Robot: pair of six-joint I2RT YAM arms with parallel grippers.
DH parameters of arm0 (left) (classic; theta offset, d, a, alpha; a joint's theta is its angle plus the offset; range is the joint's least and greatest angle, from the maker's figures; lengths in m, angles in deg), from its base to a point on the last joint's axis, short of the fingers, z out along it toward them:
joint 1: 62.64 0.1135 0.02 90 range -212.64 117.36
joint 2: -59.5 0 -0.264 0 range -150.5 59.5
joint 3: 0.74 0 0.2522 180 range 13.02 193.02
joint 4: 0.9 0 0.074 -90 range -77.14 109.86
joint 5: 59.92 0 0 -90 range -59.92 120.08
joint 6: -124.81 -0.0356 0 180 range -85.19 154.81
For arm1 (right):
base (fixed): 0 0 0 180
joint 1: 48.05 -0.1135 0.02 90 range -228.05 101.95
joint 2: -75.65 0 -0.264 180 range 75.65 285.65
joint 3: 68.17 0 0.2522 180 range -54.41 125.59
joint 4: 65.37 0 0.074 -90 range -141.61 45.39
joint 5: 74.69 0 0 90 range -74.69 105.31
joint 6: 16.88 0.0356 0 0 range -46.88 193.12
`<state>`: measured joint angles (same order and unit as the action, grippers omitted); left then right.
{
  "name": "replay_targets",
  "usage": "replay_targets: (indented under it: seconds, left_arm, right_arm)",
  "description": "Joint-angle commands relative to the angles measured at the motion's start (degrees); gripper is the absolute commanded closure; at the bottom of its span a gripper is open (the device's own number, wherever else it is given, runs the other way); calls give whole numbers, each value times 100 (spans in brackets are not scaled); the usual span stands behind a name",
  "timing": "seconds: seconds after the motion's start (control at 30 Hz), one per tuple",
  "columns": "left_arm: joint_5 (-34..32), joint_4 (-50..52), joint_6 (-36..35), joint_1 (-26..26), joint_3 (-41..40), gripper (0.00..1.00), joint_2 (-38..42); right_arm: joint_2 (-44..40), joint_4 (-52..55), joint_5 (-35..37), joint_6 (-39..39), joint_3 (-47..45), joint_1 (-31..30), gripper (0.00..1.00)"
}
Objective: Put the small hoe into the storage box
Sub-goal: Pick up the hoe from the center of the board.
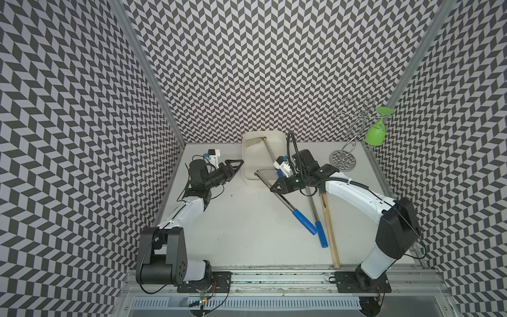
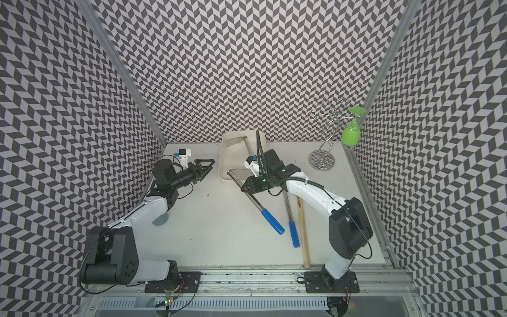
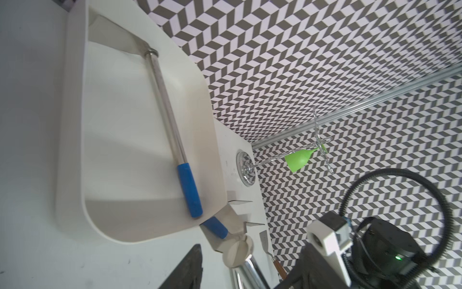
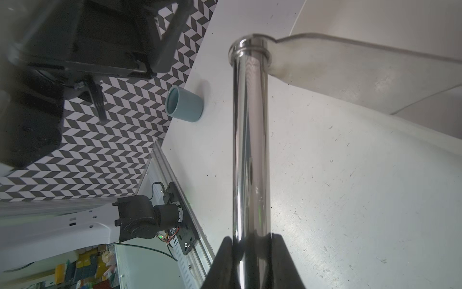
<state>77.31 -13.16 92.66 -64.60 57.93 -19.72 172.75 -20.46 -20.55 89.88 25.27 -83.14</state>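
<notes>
Pale tabletop, zigzag walls all round. Right pincer is clamped tight on the chrome shaft of the small hoe, whose blade reaches the near end of the storage box, resting on the rim, I think, while its blue grip trails outside over the tabletop. Pushed on, the blade may snag and shove the light box, or land across the other tool inside. Left pincer stands parted, empty, beside the box.

You have walls of black-and-white chevron-patterned panel on three sides, joined by bare aluminium corner posts. Your evenly lit, scuffed pale grey tabletop is edged in front by a slotted aluminium rail.
</notes>
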Motion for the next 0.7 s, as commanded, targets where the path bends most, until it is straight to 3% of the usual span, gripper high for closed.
replay_targets:
  seconds: [0.0, 0.3, 0.67]
  left_arm:
    - [313, -1022, 841, -180, -222, 34, 44]
    - [-83, -1570, 1342, -905, -430, 33, -152]
    - [-287, -2888, 2169, -1149, -643, 37, -620]
  right_arm:
    - [-63, -1014, -600, 400, 53, 52, 100]
    - [71, -1585, -775, 776, 78, 117, 100]
    - [23, -2460, -1199, 1256, -140, 130, 100]
